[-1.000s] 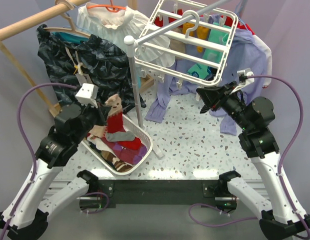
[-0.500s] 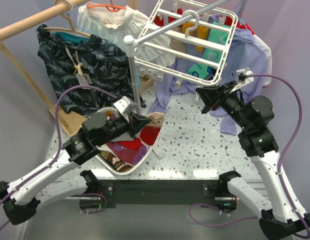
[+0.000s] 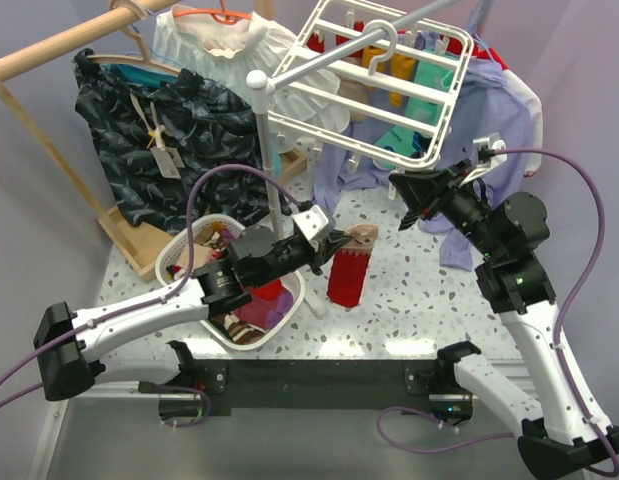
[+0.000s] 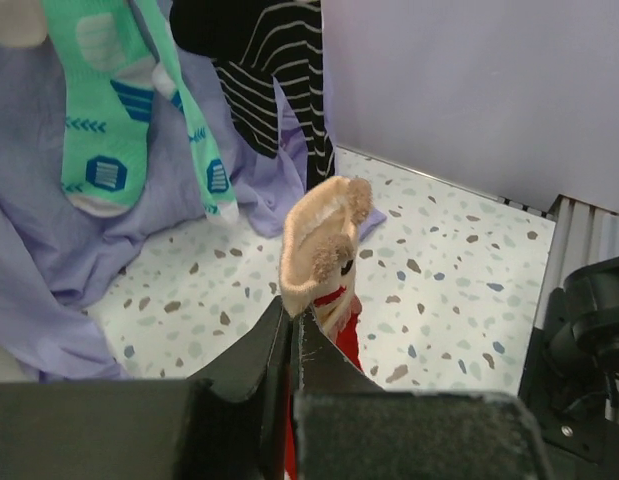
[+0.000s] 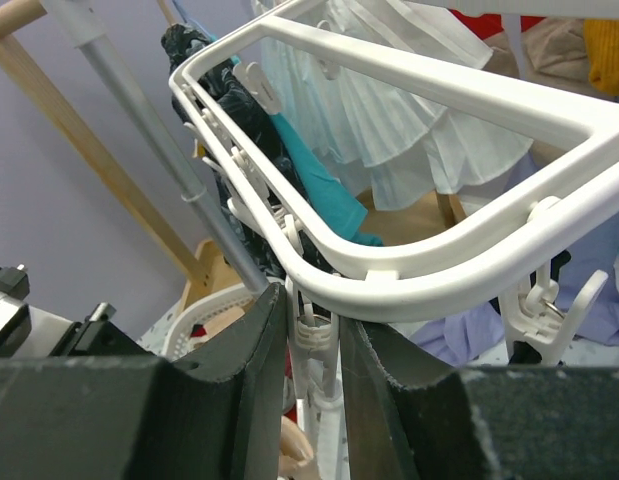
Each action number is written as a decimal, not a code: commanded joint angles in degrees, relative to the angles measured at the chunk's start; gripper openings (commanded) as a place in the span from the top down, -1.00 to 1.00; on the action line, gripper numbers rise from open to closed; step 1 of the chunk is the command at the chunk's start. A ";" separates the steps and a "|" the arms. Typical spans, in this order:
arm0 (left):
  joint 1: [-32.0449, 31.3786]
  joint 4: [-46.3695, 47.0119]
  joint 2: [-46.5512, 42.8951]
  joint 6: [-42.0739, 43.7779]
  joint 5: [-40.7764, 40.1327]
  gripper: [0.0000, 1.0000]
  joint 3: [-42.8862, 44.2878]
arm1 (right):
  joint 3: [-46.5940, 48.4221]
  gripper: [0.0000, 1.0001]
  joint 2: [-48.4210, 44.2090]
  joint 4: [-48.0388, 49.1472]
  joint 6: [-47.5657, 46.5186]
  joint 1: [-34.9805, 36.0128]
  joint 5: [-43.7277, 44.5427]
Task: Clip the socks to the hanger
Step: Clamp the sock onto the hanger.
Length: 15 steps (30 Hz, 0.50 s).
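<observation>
One red sock (image 3: 350, 275) is held by its tan cuff in the shut left fingers (image 4: 257, 352), dangling just above the counter (image 3: 399, 305). A clip (image 5: 315, 335) under the hanger (image 5: 444, 268) rim is squeezed between the narrow right fingers (image 5: 251, 355). The cuff could be pulled from this thin hold, or the clip missed, should the hanger be set swinging.

We see plain lavender walls (image 3: 29, 230) closing in a pale, speckled terrazzo bench (image 3: 409, 300). A wooden garment rack (image 3: 49, 47) stands at the back left. A grey metal pole (image 3: 272, 190) with a white knob rises mid-bench, under soft, even light.
</observation>
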 commanded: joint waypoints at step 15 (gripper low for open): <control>4.98 15.50 12.40 5.00 12.96 1.00 13.36 | -1.64 0.83 2.06 6.25 -3.92 0.17 -9.81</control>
